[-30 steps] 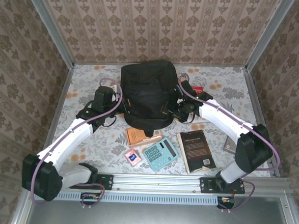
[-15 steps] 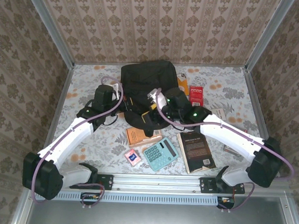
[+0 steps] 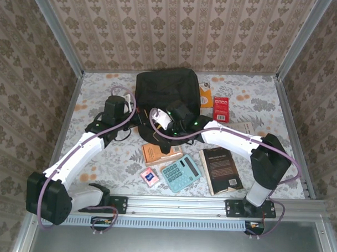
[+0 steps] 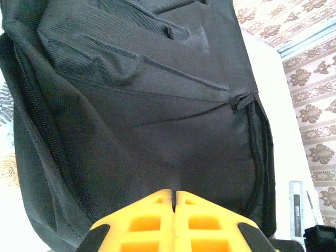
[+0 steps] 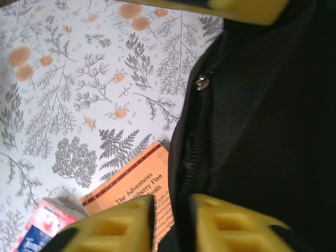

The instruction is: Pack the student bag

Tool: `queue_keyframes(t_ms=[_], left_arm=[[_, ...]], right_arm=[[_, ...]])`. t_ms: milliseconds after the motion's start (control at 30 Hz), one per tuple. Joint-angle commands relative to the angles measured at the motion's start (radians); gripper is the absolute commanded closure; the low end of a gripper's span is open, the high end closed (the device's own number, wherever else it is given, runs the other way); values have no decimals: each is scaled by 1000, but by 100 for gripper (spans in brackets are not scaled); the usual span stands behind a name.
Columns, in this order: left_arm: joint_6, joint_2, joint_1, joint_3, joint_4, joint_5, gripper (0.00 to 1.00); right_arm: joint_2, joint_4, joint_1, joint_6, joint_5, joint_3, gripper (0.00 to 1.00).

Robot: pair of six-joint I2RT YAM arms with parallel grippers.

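Observation:
The student bag is a large black fabric backpack lying at the table's back centre. My left gripper sits at its left side. In the left wrist view its yellow fingers are pressed together, and the bag's fabric puckers toward the tips. My right gripper reaches across the bag's near edge. In the right wrist view that gripper has narrowed around the bag's black zippered edge, and a small metal zipper pull lies further along it.
In front of the bag lie an orange paperback, a teal calculator, a pink packet and a black book. A red packet and an orange item lie right of the bag. Metal rails bound the table.
My right arm has swung left from the bag's right side to its near-left edge, and its jaws have closed in on the zippered edge. The left arm has stayed put.

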Motion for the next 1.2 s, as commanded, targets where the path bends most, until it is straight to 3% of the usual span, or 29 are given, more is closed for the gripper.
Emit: queue_keyframes(t_ms=[0,233,1167], left_arm=[[-17,-25,18,-10,33,8,100],[-12,-36,56,-13,4,-8,100],[100,107,145,174,-71,-131,100]], right_arm=[[40,-67,8,-31,-13,40,87],[11,-34,7,-45,15,-38,100],[-149,-1,-36,-54,-4,-216,100]])
